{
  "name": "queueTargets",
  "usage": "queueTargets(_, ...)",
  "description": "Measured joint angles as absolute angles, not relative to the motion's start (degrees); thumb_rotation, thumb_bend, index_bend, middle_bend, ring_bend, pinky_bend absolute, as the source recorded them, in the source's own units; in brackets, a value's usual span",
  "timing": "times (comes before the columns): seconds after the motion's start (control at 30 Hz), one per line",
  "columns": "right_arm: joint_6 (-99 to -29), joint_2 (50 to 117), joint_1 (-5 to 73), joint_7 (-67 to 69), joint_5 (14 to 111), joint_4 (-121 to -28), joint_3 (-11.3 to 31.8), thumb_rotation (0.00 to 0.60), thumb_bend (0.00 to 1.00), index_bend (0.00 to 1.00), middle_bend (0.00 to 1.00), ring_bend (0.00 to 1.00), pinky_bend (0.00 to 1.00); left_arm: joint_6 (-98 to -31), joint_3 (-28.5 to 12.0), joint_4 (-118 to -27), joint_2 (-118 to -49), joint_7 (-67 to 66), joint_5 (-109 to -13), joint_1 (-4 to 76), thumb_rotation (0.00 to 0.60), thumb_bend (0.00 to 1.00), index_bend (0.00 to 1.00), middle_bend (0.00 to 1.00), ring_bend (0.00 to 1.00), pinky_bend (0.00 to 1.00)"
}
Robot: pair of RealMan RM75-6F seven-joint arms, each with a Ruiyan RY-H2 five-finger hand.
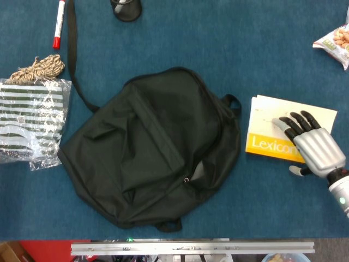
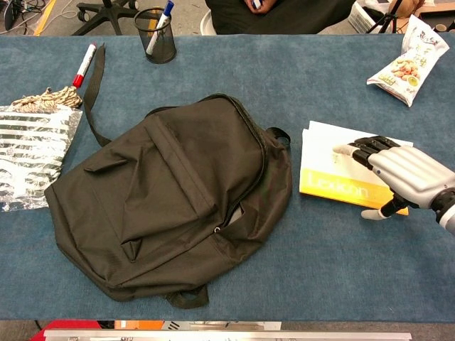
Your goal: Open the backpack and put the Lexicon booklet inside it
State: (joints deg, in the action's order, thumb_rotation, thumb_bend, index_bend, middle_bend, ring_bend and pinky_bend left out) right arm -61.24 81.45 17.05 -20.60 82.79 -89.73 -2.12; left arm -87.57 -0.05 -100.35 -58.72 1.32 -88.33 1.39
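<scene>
A black backpack (image 1: 152, 147) (image 2: 174, 192) lies flat in the middle of the blue table, its zip nearly closed with a small gap at the lower right. To its right lies the white and yellow Lexicon booklet (image 1: 272, 128) (image 2: 334, 167). My right hand (image 1: 311, 144) (image 2: 398, 174) lies palm down over the booklet's right half, fingers spread and pointing left; it grips nothing. My left hand is not visible in either view.
A striped plastic bag (image 1: 30, 123) and a coil of rope (image 1: 38, 68) lie at the left. A red marker (image 1: 58, 24) and a mesh pen cup (image 2: 156, 35) sit at the back. A snack packet (image 2: 404, 60) lies at the back right.
</scene>
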Motion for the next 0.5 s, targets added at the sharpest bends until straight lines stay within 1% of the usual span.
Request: queueTargets(0.5,-61.4,85.5,18.5,-22.8,82.0,-85.7,-1.3,0.6,0.05,0.1,0.13,0.0,0.0,-87.5,0.0,-99.4,-58.7,2.9,-87.9,1.2,0.6,0.24,0.25,0.16,0.15,0.21)
